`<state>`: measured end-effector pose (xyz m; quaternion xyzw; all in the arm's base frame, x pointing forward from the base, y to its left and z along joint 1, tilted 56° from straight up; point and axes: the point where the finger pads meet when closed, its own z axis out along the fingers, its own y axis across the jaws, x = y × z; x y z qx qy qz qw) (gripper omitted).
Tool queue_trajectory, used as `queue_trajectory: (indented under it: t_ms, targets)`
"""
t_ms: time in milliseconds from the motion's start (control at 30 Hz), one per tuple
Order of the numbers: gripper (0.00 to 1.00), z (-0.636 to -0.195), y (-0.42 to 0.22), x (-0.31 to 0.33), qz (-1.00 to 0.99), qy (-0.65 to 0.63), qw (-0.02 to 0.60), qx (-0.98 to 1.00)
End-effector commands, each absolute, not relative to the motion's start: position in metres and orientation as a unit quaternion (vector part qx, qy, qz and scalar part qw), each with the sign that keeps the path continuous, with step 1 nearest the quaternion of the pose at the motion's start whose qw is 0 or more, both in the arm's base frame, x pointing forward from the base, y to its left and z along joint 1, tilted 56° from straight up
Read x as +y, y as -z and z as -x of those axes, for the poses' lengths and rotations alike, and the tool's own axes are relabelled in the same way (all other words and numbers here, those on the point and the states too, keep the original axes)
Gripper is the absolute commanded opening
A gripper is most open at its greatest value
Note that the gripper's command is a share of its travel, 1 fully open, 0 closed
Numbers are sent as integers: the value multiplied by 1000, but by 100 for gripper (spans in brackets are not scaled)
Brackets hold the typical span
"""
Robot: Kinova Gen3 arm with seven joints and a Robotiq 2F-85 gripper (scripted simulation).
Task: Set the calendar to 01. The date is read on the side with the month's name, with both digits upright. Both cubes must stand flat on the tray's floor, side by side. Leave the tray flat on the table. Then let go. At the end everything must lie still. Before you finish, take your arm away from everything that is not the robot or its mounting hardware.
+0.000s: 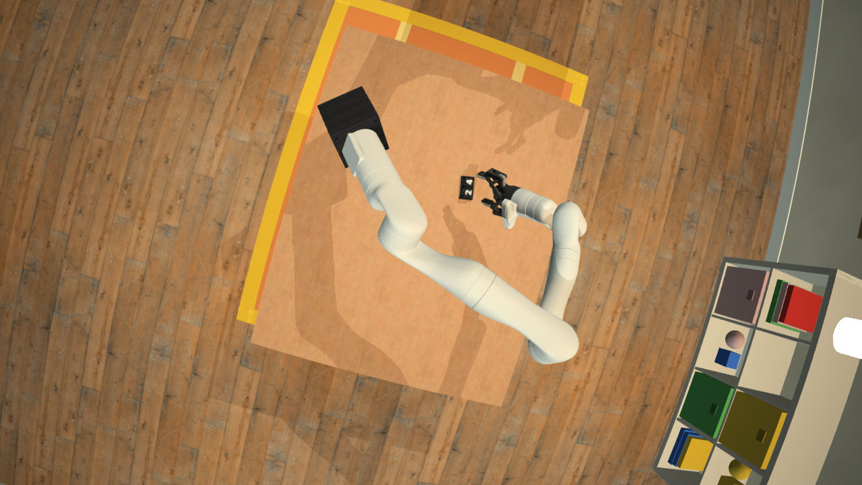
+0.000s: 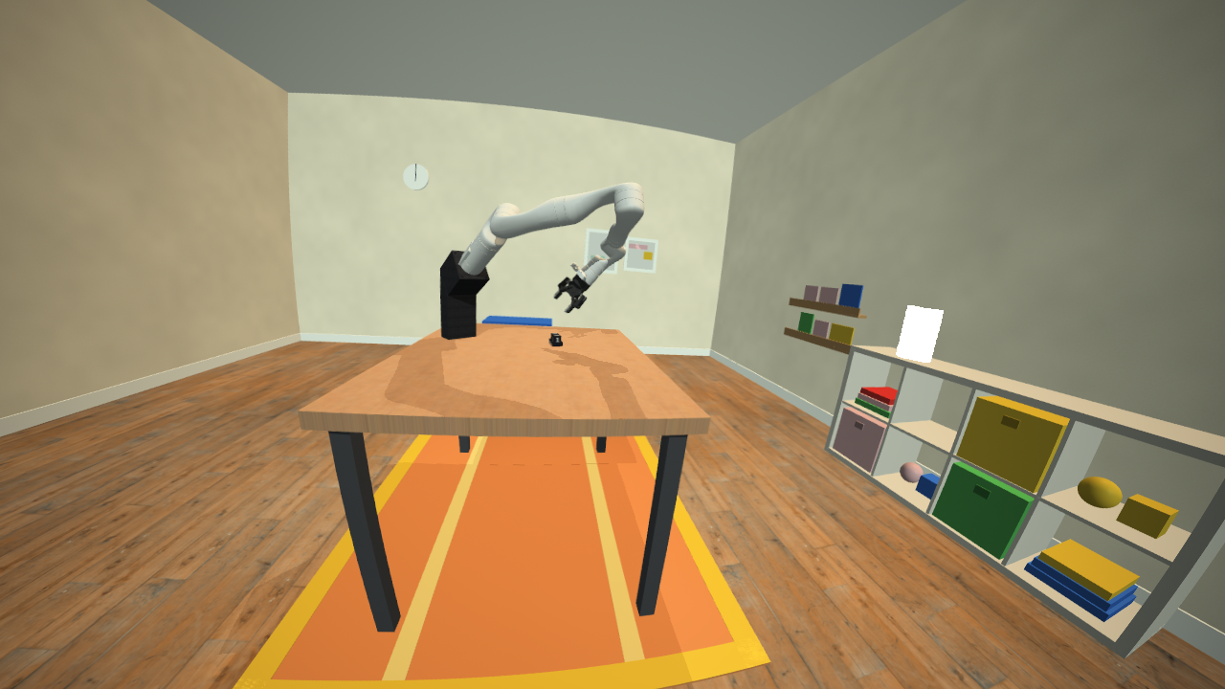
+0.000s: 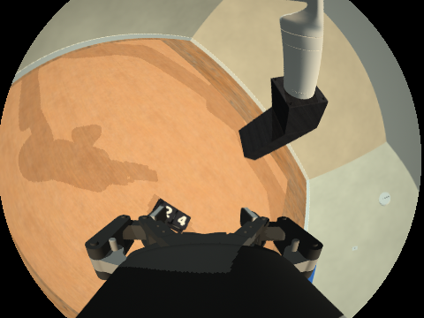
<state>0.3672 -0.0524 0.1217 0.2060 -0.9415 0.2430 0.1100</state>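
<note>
The black two-finger gripper [image 1: 483, 188] [image 2: 563, 303] [image 3: 203, 215] is wide open with nothing in it, and it hangs above the brown wooden table [image 1: 373, 337] [image 2: 505, 398] [image 3: 110, 88]. The small black calendar with two cubes [image 1: 466, 188] [image 2: 555, 340] [image 3: 173, 215] sits on the far part of the table, just to the left of the gripper in the top view. The two cubes sit side by side, and I cannot tell the tray's edges well from the dark cubes. The job now looks like getting over the cubes to pick one. To do it well, the arm should go slowly, turn the hand to point straight down, and line up its fingers with two flat sides of one cube. It should come down softly, so it does not bump the other cube or push the tray. A good lift goes straight up before any turning. In the top view I can read a white 2 and a white 4 on the tops. In the wrist view a finger hides part of the 2. I cannot read the month's name or see 0 or 1, so the date side needs a closer look. I can read no brand.
</note>
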Motion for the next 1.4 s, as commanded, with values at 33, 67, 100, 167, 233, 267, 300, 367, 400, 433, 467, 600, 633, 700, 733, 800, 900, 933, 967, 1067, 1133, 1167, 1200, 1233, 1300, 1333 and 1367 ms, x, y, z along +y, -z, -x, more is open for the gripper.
queue_trajectory:
  t_ms: [33,67,100,167,233,267,300,367,400,433,467,600,633,700,733,800,900,933,967,1067,1133,1167,1200,1233,1300,1333,1367]
  targets:
    - [100,-364,-119,-52,-219,-252,114,-936]
    - [100,-364,-119,-52,-219,-252,114,-936]
    - [100,-364,-119,-52,-219,-252,114,-936]
    - [100,-364,-119,-52,-219,-252,114,-936]
    - [100,-362,-118,-55,-234,-264,117,-928]
    - [100,-362,-118,-55,-234,-264,117,-928]
    - [100,-362,-118,-55,-234,-264,117,-928]
    - [100,-362,-118,-55,-234,-264,117,-928]
    - [100,-362,-118,-55,-234,-264,117,-928]
    - [100,-360,-116,-57,-248,-276,119,-921]
    - [100,-360,-116,-57,-248,-276,119,-921]
    - [100,-360,-116,-57,-248,-276,119,-921]
    - [100,-359,-115,-60,-263,-288,122,-913]
    - [100,-359,-115,-60,-263,-288,122,-913]
    - [100,-359,-115,-60,-263,-288,122,-913]
    - [100,-359,-115,-60,-263,-288,122,-913]
    - [100,-358,-114,-62,-277,-299,123,-905]
    - [100,-358,-114,-62,-277,-299,123,-905]
    - [100,-358,-114,-62,-277,-299,123,-905]
    - [100,-358,-114,-62,-277,-299,123,-905]
    - [100,-357,-113,-63,-291,-310,125,-896]
    - [100,-357,-113,-63,-291,-310,125,-896]
    - [100,-357,-113,-63,-291,-310,125,-896]
    - [100,-357,-113,-63,-291,-310,125,-896]
    - [100,-356,-112,-65,-306,-320,126,-888]
    - [100,-356,-112,-65,-306,-320,126,-888]
    - [100,-356,-112,-65,-306,-320,126,-888]
